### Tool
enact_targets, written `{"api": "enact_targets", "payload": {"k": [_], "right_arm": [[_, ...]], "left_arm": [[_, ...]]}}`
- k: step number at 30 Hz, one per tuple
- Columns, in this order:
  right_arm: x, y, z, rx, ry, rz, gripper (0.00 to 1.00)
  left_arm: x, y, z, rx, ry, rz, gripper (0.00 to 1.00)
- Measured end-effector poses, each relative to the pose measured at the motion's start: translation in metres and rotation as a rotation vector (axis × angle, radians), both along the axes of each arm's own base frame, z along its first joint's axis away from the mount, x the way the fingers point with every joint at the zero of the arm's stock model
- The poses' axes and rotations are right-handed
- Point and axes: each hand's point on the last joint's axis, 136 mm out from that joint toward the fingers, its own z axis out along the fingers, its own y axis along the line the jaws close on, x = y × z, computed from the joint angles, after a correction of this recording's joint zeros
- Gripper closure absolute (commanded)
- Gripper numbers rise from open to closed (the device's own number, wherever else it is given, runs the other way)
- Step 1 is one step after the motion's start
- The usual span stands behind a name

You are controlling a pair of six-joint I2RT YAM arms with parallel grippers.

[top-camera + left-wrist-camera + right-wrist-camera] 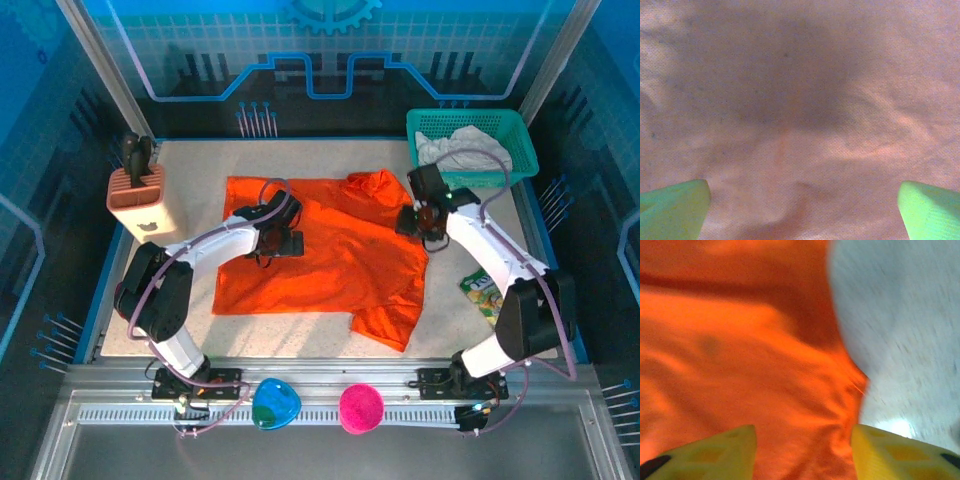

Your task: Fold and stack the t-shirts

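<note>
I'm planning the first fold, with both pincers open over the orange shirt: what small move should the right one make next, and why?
Probably lower the right pincer and pinch the orange shirt at its edge: the jaws stand apart, that edge between them beside bare table. The left pincer hangs open over mid-cloth.

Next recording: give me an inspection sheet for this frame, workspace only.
Surface: pale speckled table.
Job's things: orange t-shirt spread out, unfolded; white t-shirt bunched in the teal basket.
Clutter: knife block, snack packet, blue bowl, pink bowl.
Pincers: left pincer open over orange cloth; right pincer open at the shirt's right edge.
Cables: cable loops above the left wrist.
Surroundings: blue-lit enclosure panels.
</note>
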Motion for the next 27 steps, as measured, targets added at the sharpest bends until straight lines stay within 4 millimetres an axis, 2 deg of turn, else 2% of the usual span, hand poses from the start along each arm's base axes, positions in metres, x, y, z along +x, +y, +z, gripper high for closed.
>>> {"api": "enact_targets", "payload": {"k": [2, 4, 7, 12, 15, 18, 22, 27], "right_arm": [[0.025, 0.017, 0.018, 0.037, -0.044, 0.043, 0.61], [0.049, 0.029, 0.022, 0.056, -0.056, 0.072, 0.64], [0.089, 0.047, 0.006, 0.068, -0.035, 0.102, 0.66], [0.142, 0.067, -0.042, 0.062, 0.038, 0.122, 0.67], [0.157, 0.071, -0.068, 0.051, 0.078, 0.12, 0.66], [0.162, 0.069, -0.086, 0.043, 0.115, 0.107, 0.6], [0.163, 0.062, -0.1, 0.035, 0.143, 0.081, 0.58], [0.174, 0.06, -0.103, 0.043, 0.131, 0.058, 0.63]], "left_arm": [[0.0, 0.0, 0.0, -0.001, 0.0, 0.003, 0.09], [0.001, 0.0, -0.002, 0.0, 0.004, 0.009, 0.11], [-0.001, 0.001, -0.015, 0.015, 0.034, 0.025, 0.13], [-0.015, 0.009, -0.04, 0.04, 0.095, 0.052, 0.21], [-0.027, 0.015, -0.051, 0.051, 0.126, 0.075, 0.31], [-0.031, 0.018, -0.056, 0.055, 0.139, 0.09, 0.43], [-0.03, 0.016, -0.058, 0.049, 0.134, 0.099, 0.44], [-0.029, 0.016, -0.058, 0.049, 0.134, 0.099, 0.44]]}}
